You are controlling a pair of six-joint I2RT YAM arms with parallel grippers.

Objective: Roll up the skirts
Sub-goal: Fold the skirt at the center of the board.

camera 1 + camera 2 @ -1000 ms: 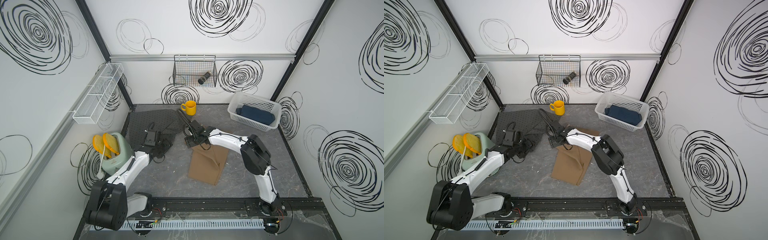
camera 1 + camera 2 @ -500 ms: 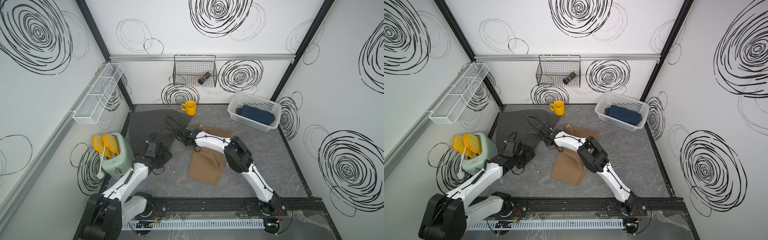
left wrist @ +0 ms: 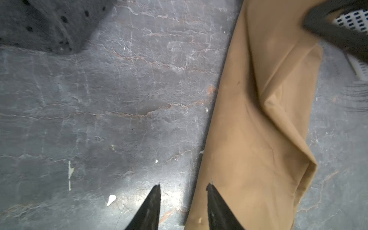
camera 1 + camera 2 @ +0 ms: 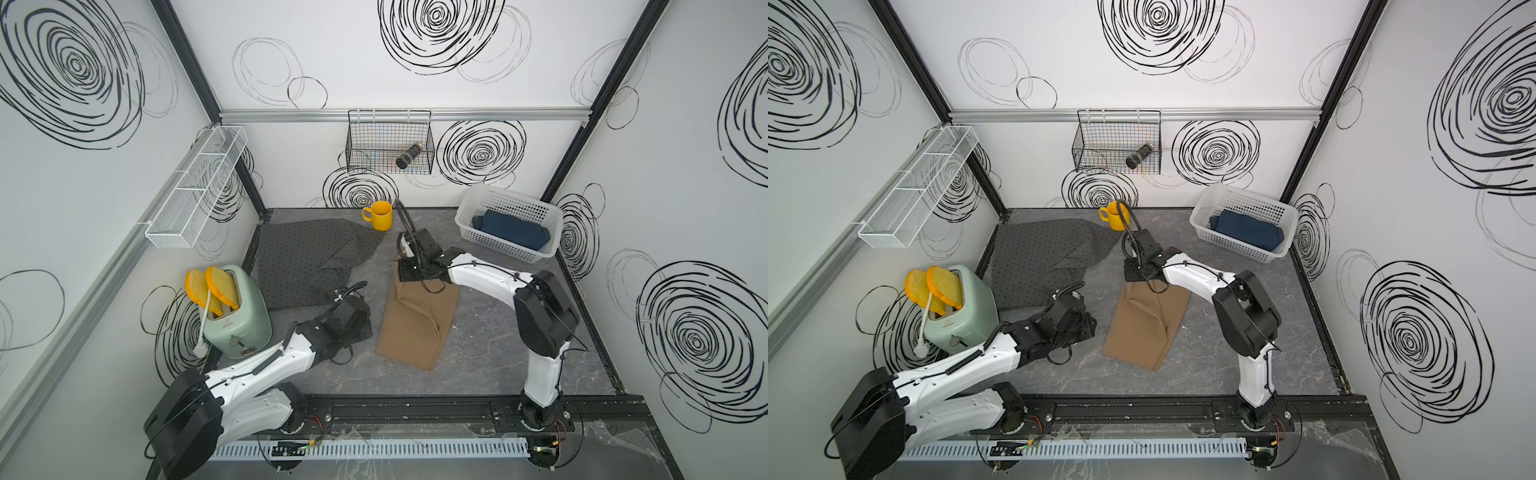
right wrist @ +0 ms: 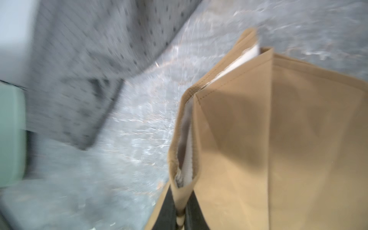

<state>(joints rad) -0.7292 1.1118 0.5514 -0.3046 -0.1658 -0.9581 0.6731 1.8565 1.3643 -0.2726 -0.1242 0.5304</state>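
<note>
- Looking from the left, we see the grey skirt (image 4: 299,257) lying spread at the far left of the table (image 4: 498,353).
- Our left gripper (image 3: 183,186) is partly open and empty, with one tip over bare table and the other over the tan skirt's (image 3: 249,129) edge.
- Our right gripper (image 5: 180,211) is clamped on the tan skirt's far end.
- The blue skirt (image 4: 511,232) lies in the basket (image 4: 509,197).

Both arms inspected. Left arm (image 4: 297,359) and right arm (image 4: 486,282): white link shells, black joint housings. Behind each claw a black corrugated cable (image 4: 405,220) loops free, and thinner black wires run further back along the shells. Left gripper (image 3: 183,185): fingers (image 3: 152,207) black, tapering to points. Small dark screws appear to dot the shell farthest from the left claw, though the view is too coarse to confirm.
</note>
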